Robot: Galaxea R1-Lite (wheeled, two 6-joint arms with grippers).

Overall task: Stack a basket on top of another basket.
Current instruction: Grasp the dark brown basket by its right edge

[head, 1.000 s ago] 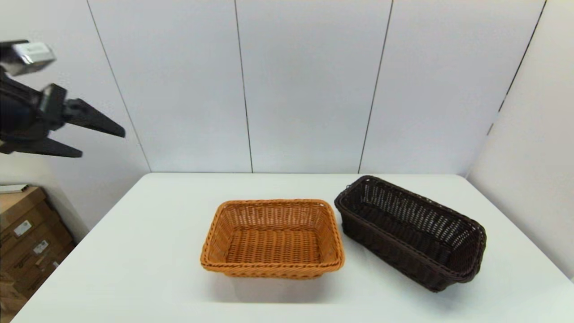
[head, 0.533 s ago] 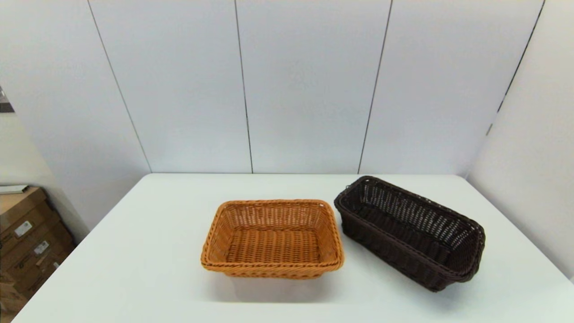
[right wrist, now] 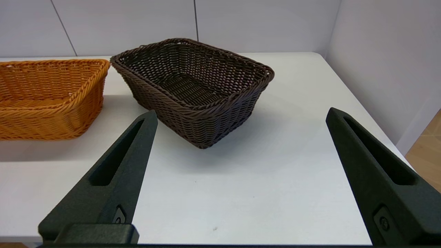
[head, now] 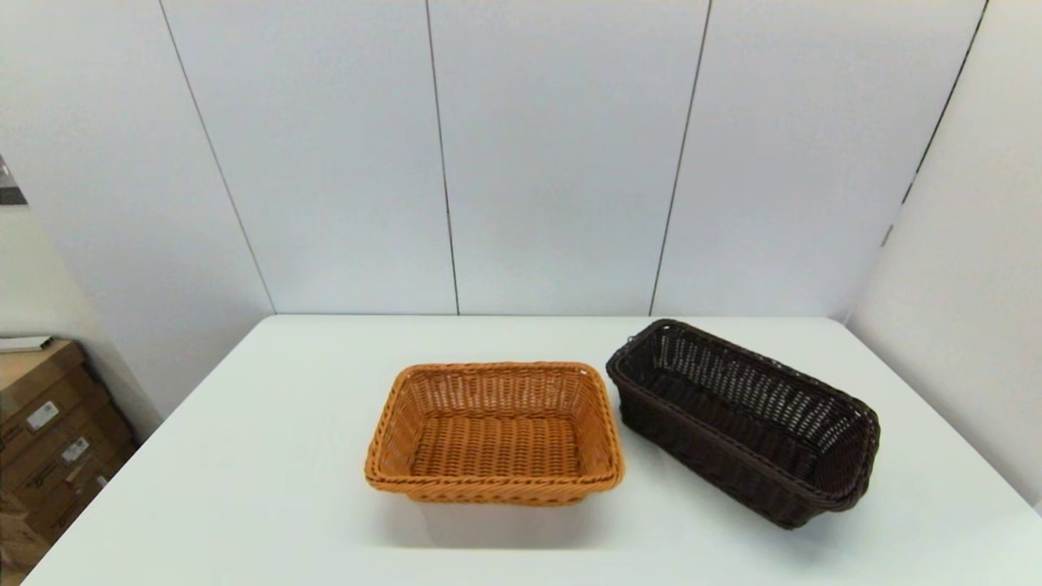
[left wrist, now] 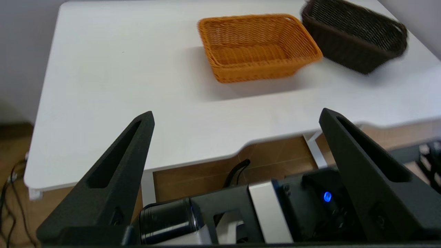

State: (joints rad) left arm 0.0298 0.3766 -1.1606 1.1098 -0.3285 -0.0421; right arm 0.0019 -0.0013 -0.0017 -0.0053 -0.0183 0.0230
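The dark brown basket (head: 745,419) stands on the white table (head: 244,472) at the right, turned at an angle. Just to its left, mid-table, sits the orange-tan basket (head: 495,435); the two are side by side, almost touching at a corner. Both are empty. Neither gripper shows in the head view. My right gripper (right wrist: 242,111) is open, low over the table's near right part, with the dark basket (right wrist: 193,86) a short way ahead and the orange basket (right wrist: 48,96) beside it. My left gripper (left wrist: 237,112) is open, held back off the table's near edge, far from the orange basket (left wrist: 258,46) and dark basket (left wrist: 355,38).
Cardboard boxes (head: 49,431) are stacked on the floor left of the table. Grey wall panels close the back, and a wall (head: 961,285) runs along the table's right side. Part of the robot's body (left wrist: 262,206) lies under the left gripper.
The left gripper, raised at the far upper left of the head view a second ago, has dropped out of that view. The baskets have not moved.
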